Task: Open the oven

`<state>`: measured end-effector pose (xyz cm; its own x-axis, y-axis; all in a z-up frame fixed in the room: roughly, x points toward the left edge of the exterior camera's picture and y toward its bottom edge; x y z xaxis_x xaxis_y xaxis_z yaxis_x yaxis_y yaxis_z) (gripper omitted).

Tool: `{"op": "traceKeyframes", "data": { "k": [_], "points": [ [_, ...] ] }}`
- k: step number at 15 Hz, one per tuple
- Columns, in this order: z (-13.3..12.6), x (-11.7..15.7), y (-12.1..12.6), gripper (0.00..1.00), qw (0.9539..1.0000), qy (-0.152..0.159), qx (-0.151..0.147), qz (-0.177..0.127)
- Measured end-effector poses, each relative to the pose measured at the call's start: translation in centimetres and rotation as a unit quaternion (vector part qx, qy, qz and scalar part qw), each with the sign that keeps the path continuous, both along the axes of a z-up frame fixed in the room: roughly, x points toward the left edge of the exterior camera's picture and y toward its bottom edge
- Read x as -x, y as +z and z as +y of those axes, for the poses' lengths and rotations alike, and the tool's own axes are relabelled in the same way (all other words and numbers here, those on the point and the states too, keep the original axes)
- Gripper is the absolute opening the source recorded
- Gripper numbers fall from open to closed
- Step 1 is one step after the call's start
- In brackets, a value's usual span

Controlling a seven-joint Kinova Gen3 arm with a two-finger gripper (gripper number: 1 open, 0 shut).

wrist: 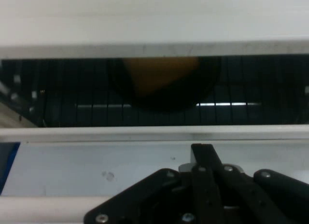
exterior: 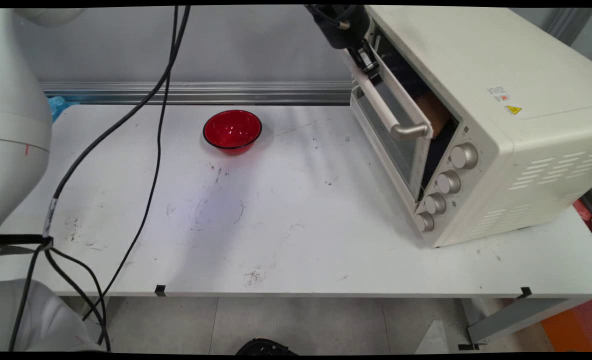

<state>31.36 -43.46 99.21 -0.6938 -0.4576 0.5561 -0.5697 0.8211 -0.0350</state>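
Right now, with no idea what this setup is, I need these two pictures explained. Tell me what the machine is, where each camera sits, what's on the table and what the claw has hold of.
The machine is a white robot arm with a black two-finger gripper. The wide picture comes from a fixed camera above the table's near side, looking toward the back wall. The other comes from a camera on the hand itself, looking along the gripper.

On the table are a red bowl, standing empty, and a cream toaster oven with four knobs down its front. Black cables hang from the arm.

The gripper is at the far end of the oven door's handle. The door is ajar, open a little at the top. Through the gap the hand camera shows something orange-brown in a dark dish on the rack. The fingers are shut, but not around the handle; they hold nothing.
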Motion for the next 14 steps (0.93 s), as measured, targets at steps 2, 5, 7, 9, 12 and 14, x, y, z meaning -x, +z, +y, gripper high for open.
{"op": "traceKeyframes", "data": {
  "k": [2,5,7,9,12,14],
  "points": [
    [0.2,-0.4,-0.1,0.00,1.0000,0.001,-0.001,-0.002],
    [0.8,-1.1,-0.3,0.00,1.0000,0.003,0.001,-0.007],
    [1.0,-1.5,-0.5,0.00,0.9999,0.003,0.002,-0.010],
    [1.5,-2.1,-0.7,0.00,0.9999,0.003,0.002,-0.015],
    [2.2,-3.1,-1.2,0.00,0.9998,0.004,0.002,-0.020],
    [2.6,-3.6,-1.5,0.00,0.9998,0.002,0.003,-0.021]
  ]
}}
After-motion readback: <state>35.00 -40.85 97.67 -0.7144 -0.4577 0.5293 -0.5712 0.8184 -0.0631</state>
